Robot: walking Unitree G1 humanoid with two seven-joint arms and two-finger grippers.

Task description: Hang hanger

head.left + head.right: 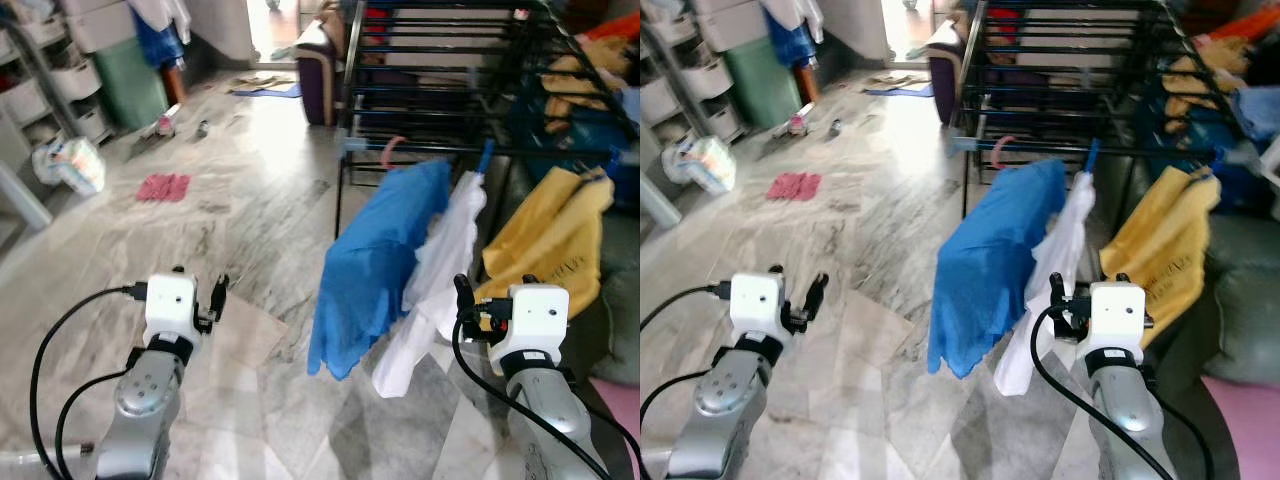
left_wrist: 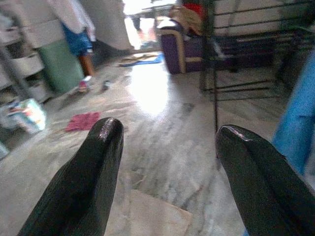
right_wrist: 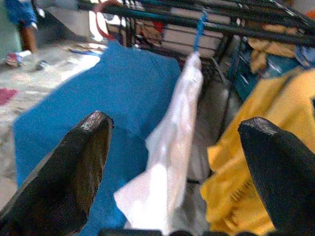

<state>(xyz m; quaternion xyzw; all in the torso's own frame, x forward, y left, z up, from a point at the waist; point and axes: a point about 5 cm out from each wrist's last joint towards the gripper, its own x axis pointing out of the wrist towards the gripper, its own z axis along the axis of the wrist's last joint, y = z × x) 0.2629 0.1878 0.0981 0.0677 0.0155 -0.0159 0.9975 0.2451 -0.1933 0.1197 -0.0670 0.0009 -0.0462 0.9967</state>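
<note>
**Tools empty, hangers already on the rail**

Both tools, left tool (image 2: pixel 165 172) and right tool (image 3: pixel 177 167), stand with fingers spread, holding nothing. The blue garment (image 1: pixel 375 260) and white garment (image 1: pixel 440 270) hang from hooks on the drying rack (image 1: pixel 450 60). Cloth is soft and slides; the stiff, light hanger hook (image 1: pixel 388 150) looks the surest grip.
</note>
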